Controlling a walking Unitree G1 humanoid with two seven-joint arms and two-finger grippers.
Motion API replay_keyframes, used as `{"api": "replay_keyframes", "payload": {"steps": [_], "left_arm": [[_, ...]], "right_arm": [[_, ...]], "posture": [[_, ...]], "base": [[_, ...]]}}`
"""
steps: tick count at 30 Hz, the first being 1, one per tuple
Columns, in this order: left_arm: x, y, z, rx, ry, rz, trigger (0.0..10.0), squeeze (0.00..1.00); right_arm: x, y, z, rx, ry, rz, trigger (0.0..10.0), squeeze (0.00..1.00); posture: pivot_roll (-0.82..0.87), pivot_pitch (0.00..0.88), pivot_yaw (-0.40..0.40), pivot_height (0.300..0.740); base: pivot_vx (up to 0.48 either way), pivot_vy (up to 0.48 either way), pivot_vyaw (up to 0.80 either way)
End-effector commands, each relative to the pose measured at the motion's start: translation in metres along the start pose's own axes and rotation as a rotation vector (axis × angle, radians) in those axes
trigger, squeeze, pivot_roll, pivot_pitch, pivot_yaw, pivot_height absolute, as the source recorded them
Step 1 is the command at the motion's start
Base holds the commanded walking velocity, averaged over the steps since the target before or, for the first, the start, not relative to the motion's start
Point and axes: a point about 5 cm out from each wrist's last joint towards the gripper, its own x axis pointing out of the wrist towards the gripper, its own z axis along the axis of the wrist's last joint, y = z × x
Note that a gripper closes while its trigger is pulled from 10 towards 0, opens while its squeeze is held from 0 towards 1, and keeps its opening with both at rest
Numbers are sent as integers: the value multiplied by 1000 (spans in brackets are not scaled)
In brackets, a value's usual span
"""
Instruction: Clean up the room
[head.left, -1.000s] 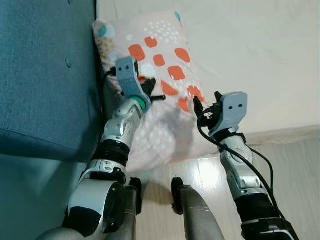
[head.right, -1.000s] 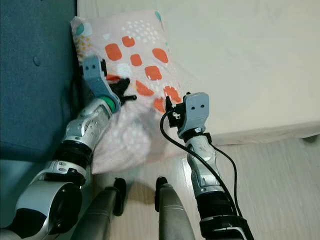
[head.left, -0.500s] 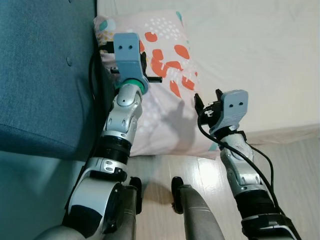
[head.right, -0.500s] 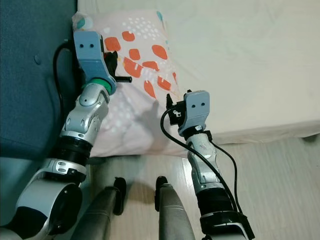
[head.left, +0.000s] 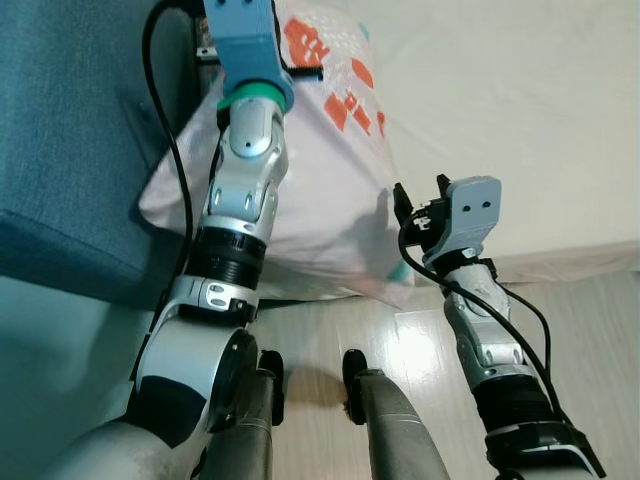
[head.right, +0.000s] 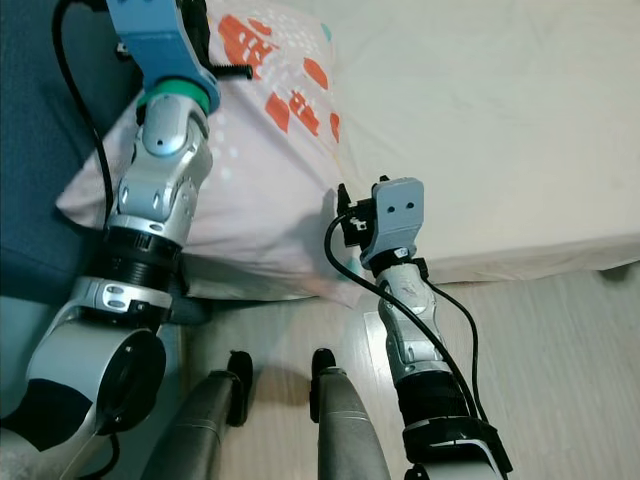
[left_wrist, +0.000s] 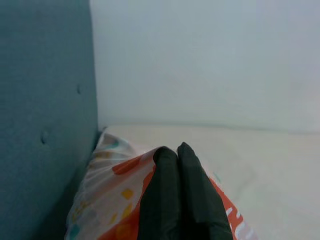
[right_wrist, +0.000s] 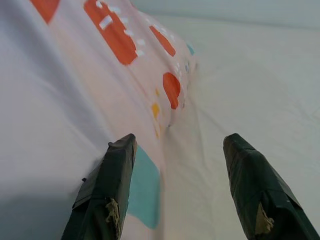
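While the left claw (left_wrist: 178, 200) pinches the pillow (head.left: 330, 200), the right claw (right_wrist: 182, 195) hangs spread beside it.

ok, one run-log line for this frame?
left gripper: shut on pillow, lifted against headboard | right gripper: open beside pillow | bed

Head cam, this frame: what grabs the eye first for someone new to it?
The big pillow, pale with orange patches, lies on the cream bed against the teal headboard. The left gripper is shut on a fold of its upper face, the silver arm stretched along it. The right gripper hangs open by the pillow's lower corner near the bed's edge.
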Motion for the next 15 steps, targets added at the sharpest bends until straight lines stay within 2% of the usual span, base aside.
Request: {"api": "replay_keyframes", "payload": {"steps": [1, 4, 7, 8, 10, 14, 15], "left_arm": [[2, -6, 14, -29, -76, 0, 0, 0], [4, -8, 13, -26, -71, 7, 0, 0], [5, -10, 14, -28, -70, 7, 0, 0], [4, -12, 12, -29, -62, -2, 0, 0], [4, -13, 11, -29, -57, -7, 0, 0], [4, -13, 11, -29, -57, -7, 0, 0], [4, -13, 10, -27, -57, -7, 0, 0]], "right_arm": [[-7, -1, -10, 2, 32, -11, 10000, 0], [-9, -2, -14, -6, 52, -14, 10000, 0], [-12, -4, -26, -68, 135, -23, 10000, 0], [-14, -2, -40, 26, 205, 31, 10000, 0], [-15, 6, -44, 194, 220, 116, 10000, 0], [-15, 9, -44, 239, 219, 142, 10000, 0], [-15, 14, -45, 221, 239, 204, 10000, 0]], "posture": [[-84, 256, 68, 740], [-87, 261, 70, 740], [-89, 267, 73, 740], [-82, 277, 79, 740], [-76, 279, 79, 740], [-76, 279, 79, 740], [-63, 285, 76, 740]], "base": [[0, 0, 0], [0, 0, 0], [0, 0, 0], [0, 0, 0], [0, 0, 0], [0, 0, 0], [0, 0, 0]]}}
